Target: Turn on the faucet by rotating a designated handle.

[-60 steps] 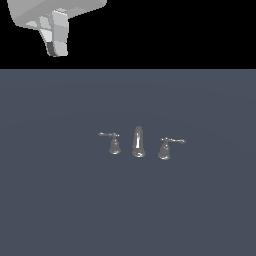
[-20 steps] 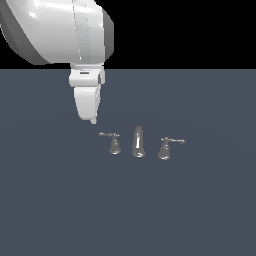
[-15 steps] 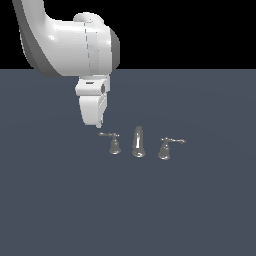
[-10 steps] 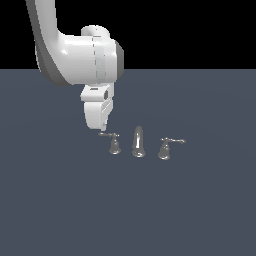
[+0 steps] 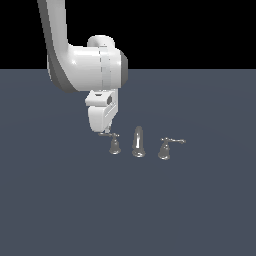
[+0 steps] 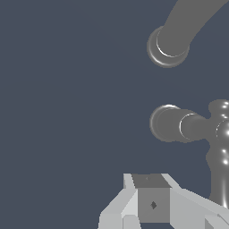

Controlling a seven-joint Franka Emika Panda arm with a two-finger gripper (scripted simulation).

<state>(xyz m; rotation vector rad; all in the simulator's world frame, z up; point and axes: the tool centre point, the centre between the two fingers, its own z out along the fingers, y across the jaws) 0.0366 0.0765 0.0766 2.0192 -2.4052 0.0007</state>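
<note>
Flat dark blue-grey surface carries chrome faucet (spout between handle and twin handle).

I'm looking at a glossy white arm with grey shading along its long link, swelling into a fat rounded wrist housing just above the blocky white gripper, whose angular grey-faced finger is carrying a small dark diamond mark.
</note>
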